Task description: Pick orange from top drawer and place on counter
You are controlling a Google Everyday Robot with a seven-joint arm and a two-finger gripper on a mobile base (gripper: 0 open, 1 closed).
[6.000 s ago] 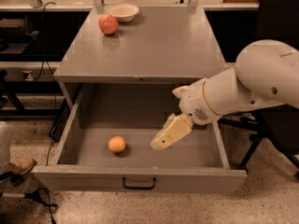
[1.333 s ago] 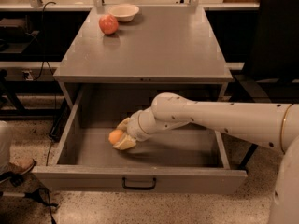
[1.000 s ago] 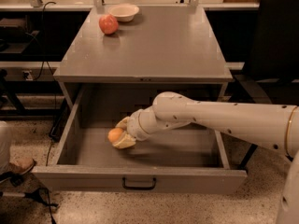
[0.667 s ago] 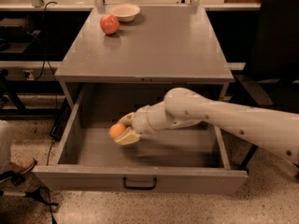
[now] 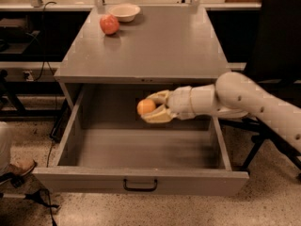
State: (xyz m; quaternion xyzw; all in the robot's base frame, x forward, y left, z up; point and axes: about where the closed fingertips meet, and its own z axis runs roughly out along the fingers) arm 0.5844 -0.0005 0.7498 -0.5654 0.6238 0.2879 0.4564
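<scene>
gripper point(image 5: 149, 108) fingers pinch the orange point(image 5: 146, 107) from both sides. it hangs above the top drawer point(image 5: 141, 178) floor, below the counter point(image 5: 155, 46) edge.

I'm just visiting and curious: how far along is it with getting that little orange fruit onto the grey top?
Done: the wide grey metal top drawer stands open, and the cream two-finger gripper is shut on the small round pale orange. In hand: holding it above the drawer floor. Left: setting it on the flat grey counter.
</scene>
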